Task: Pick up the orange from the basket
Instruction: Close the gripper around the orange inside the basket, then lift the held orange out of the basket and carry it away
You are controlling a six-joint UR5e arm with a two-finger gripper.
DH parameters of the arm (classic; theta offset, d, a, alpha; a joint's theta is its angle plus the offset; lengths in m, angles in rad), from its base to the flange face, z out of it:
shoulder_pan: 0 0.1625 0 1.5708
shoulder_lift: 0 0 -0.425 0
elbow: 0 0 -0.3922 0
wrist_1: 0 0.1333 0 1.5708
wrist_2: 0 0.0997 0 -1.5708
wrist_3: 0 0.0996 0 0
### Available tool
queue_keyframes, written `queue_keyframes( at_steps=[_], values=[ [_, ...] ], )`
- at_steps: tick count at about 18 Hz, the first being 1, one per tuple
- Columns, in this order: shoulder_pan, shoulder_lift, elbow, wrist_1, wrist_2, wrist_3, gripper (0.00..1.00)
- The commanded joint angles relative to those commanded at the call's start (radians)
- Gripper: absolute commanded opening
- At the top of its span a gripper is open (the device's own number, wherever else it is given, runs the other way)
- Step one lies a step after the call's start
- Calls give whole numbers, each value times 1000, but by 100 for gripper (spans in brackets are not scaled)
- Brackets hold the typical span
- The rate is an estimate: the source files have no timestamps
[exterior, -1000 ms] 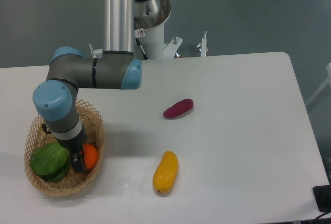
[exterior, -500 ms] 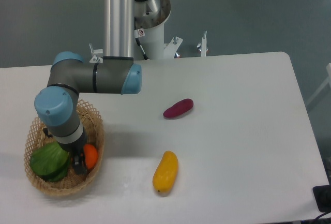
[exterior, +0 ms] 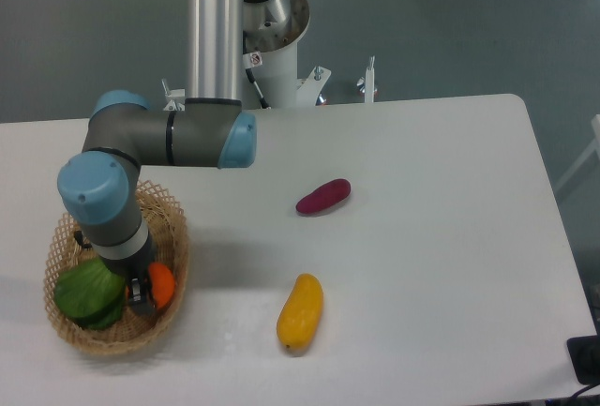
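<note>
Small round bright-orange fruit (exterior: pixel 163 285), likely light, firm, smooth and roll-prone, sits against gripper (exterior: pixel 145 295) in tan wicker basket (exterior: pixel 174 237); take across widest middle; jaw state unclear.

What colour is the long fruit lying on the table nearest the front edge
Yellow-orange. The long fruit shows clearly in the fixed camera view, lying on the white table.

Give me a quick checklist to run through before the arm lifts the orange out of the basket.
1. Gripper down inside the basket: ok.
2. Gripper right at the orange: ok.
3. Fingers closed on the orange: cannot tell, the wrist hides them.
4. Green leafy item clear of the gripper: cannot tell, it lies right beside it.
5. Orange still resting in the basket, not lifted: ok.
6. Table fruits, yellow mango and purple one, away from the basket: ok.
</note>
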Motion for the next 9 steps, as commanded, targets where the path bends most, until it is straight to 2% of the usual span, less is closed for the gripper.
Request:
queue_keyframes(
  at_steps=[5,9],
  values=[
    [9,54,5,-2,0,-90,59],
    [99,100,-21,-3,6,-178,59]
  ],
)
